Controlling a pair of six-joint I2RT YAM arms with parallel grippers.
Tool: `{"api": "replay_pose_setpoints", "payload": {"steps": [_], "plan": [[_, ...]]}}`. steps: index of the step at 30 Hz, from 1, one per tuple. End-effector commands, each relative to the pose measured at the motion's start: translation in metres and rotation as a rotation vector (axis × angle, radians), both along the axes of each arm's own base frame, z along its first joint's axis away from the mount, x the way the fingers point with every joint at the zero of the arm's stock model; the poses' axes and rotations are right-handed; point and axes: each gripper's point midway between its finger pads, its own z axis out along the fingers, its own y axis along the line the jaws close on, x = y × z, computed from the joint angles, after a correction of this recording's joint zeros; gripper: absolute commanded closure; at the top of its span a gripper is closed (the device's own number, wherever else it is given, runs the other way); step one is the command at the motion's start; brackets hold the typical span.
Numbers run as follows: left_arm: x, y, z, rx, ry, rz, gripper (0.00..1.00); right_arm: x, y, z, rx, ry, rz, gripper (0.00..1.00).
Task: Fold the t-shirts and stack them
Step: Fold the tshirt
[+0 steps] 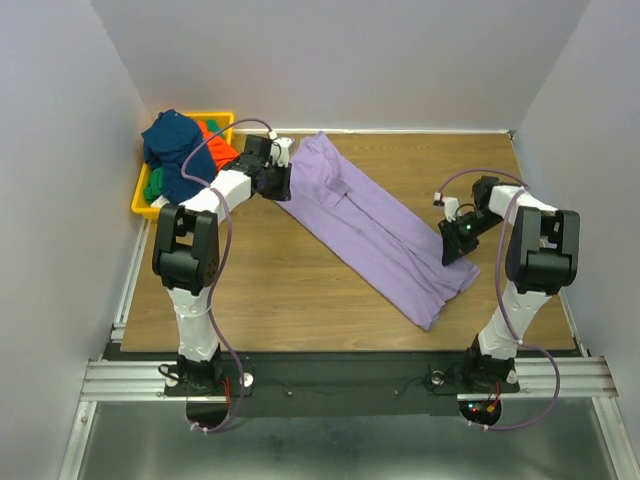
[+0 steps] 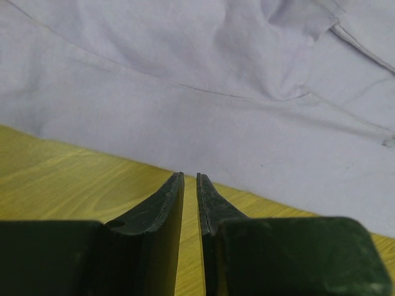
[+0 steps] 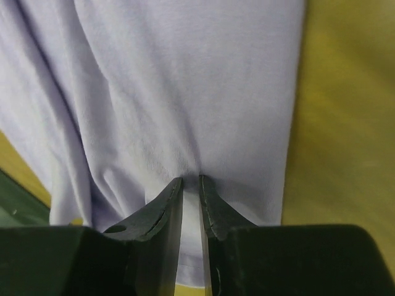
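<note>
A lavender-purple t-shirt [image 1: 365, 220] lies folded into a long strip, running diagonally from the back left to the front right of the table. My left gripper [image 1: 280, 185] is at its back-left end. In the left wrist view the gripper [image 2: 190, 175] is shut and empty over bare wood, just short of the shirt's edge [image 2: 203, 74]. My right gripper [image 1: 455, 250] is at the front-right end. In the right wrist view it [image 3: 191, 179] is nearly shut and empty on the lavender cloth [image 3: 185, 80]. Navy blue [image 1: 170, 140], orange-red [image 1: 212, 132] and green [image 1: 153, 186] shirts lie heaped in the bin.
A yellow plastic bin [image 1: 139, 200] stands at the table's back-left corner, close behind my left arm. Grey walls close in the table on the left, back and right. Bare wood [image 1: 290, 290] shows in front of the shirt.
</note>
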Motion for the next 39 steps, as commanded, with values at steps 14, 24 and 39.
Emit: {"api": "replay_pose_setpoints", "payload": {"steps": [14,24,39], "plan": [[0.038,-0.018,-0.022,0.028,0.013,0.028,0.76,-0.113,0.054,0.028,0.167,0.273,0.308,0.79],[0.110,-0.016,-0.051,0.172,0.005,0.040,0.81,-0.049,0.055,0.049,0.106,0.089,0.236,0.75],[0.143,-0.004,0.090,0.015,-0.339,0.020,0.67,-0.073,0.087,-0.011,0.075,0.240,0.255,0.75]]}}
